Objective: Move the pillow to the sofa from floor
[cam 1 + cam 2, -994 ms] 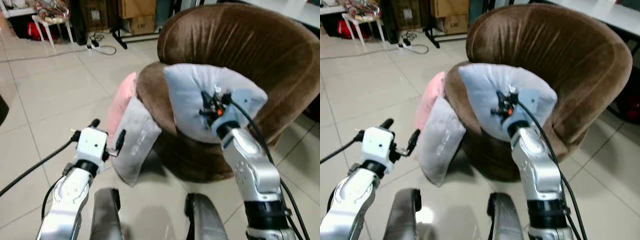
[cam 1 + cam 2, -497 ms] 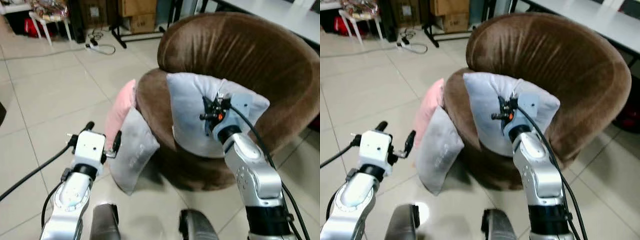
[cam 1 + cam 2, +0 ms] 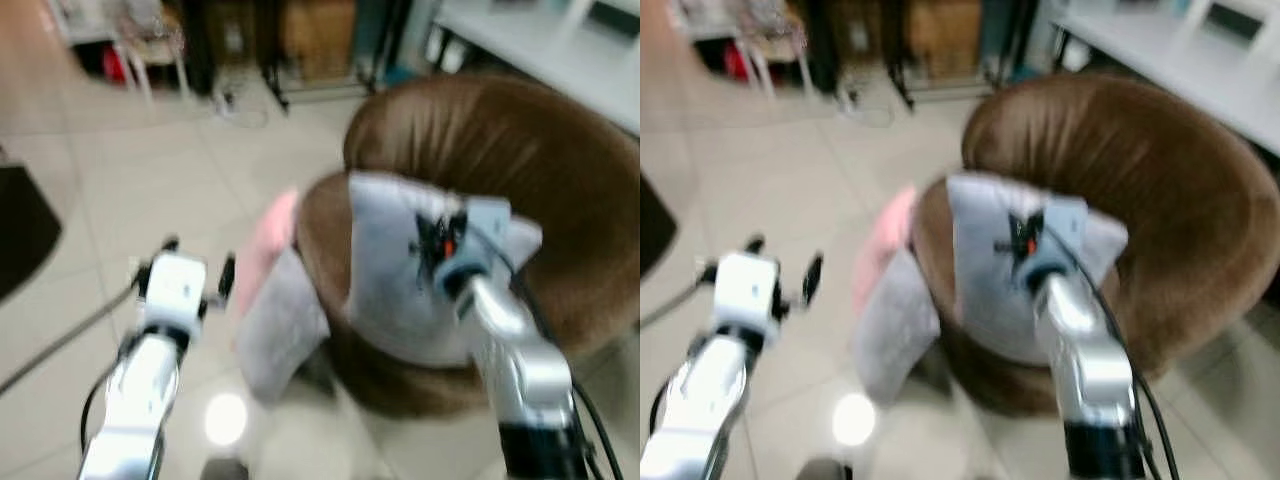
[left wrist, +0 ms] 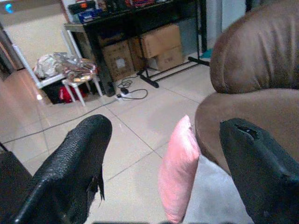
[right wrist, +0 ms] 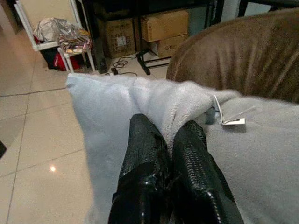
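Pinching a fold of the pale grey pillow point(image 5: 154, 100), the right hand point(image 5: 170, 149) has its two black fingers point(image 5: 142, 140) clamped together on the fabric; the right wrist view shows this grip and a small white tag point(image 5: 229, 116) on the pillow. The blurred eye views show the pillow held over the front of the brown round sofa point(image 3: 520, 150), against its seat edge. The left hand point(image 3: 195, 275) hovers over the tiled floor point(image 3: 110, 190), fingers spread apart with nothing between them. The left wrist view shows a pink cushion point(image 4: 177, 168) leaning upright against the sofa base, with a grey cushion point(image 3: 275, 325) just beside it. Beyond lie cardboard boxes point(image 4: 159, 42), a power strip point(image 4: 122, 94) and a small white stool point(image 4: 79, 79).
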`<state>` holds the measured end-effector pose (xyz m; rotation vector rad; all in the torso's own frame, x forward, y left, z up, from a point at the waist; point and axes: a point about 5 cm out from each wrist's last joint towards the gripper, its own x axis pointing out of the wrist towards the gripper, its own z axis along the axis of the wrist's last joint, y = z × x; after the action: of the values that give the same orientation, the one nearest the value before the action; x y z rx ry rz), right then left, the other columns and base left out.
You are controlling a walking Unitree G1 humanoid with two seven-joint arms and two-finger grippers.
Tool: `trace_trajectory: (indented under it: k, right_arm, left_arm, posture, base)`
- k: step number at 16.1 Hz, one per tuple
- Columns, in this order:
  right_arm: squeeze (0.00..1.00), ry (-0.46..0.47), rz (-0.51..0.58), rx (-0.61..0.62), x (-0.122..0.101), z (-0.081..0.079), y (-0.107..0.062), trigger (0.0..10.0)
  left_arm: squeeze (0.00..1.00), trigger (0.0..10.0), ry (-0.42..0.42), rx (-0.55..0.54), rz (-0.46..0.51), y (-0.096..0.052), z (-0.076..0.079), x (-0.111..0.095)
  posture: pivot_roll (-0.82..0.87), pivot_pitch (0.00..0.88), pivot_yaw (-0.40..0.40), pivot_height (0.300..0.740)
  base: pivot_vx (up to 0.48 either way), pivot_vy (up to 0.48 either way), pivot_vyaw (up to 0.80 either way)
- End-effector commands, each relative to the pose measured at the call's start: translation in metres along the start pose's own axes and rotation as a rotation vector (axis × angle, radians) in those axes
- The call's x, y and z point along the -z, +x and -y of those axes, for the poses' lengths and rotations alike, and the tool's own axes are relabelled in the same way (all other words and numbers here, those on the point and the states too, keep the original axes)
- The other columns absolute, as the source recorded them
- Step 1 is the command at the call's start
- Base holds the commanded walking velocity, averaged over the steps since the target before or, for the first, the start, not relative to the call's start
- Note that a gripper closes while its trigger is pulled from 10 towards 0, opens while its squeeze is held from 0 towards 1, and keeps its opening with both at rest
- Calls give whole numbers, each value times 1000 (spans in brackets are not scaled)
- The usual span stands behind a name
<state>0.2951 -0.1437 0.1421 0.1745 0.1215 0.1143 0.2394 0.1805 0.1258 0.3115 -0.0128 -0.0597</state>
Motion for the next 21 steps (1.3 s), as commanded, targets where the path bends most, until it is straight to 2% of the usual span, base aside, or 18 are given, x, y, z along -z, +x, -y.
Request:
trace_trajectory:
  k: [1, 2, 5, 7, 10, 13, 16, 21]
  right_arm:
    - [0, -7, 56, 18, -12, 4, -2, 10000]
    - [0, -4, 55, 45, -11, 8, -2, 10000]
    - [0, 12, 54, 80, -7, 12, -5, 10000]
    - [0, 24, 69, 82, -7, 10, -6, 10000]
    - [0, 62, 132, 54, -17, 4, -6, 10000]
    - [0, 54, 137, 40, -20, 1, -3, 10000]
    - [0, 54, 130, 17, -18, -3, -3, 10000]
    - [0, 34, 127, -46, -17, -11, -1, 10000]
  left_arm:
    - [0, 10000, -4, 10, -5, 2, 2, 0]
    - [0, 10000, -1, 47, -29, 5, 5, 0]
    - [0, 10000, 25, 63, 20, 12, 5, -3]
    - [0, 10000, 28, 79, 35, 16, 4, -6]
    - [0, 10000, -11, 101, 51, 18, 1, -11]
    - [0, 10000, -15, 104, 57, 16, 0, -10]
    - [0, 10000, -21, 105, 49, 12, -1, -9]
    - [0, 10000, -26, 91, 38, 7, -2, -6]
  posture:
    - [55, 0, -106, 740]
    - [48, 0, -89, 740]
    - [41, 0, -64, 740]
    - [43, 0, -53, 740]
    - [47, 0, -50, 740]
    - [61, 0, -60, 740]
    - [69, 0, -69, 740]
    - [84, 0, -96, 740]
  base:
    - [0, 0, 0]
    - [0, 0, 0]
    - [0, 0, 0]
    - [0, 0, 0]
    - [0, 0, 0]
    - [80, 0, 0]
    - [240, 0, -746]
    - [243, 0, 0]
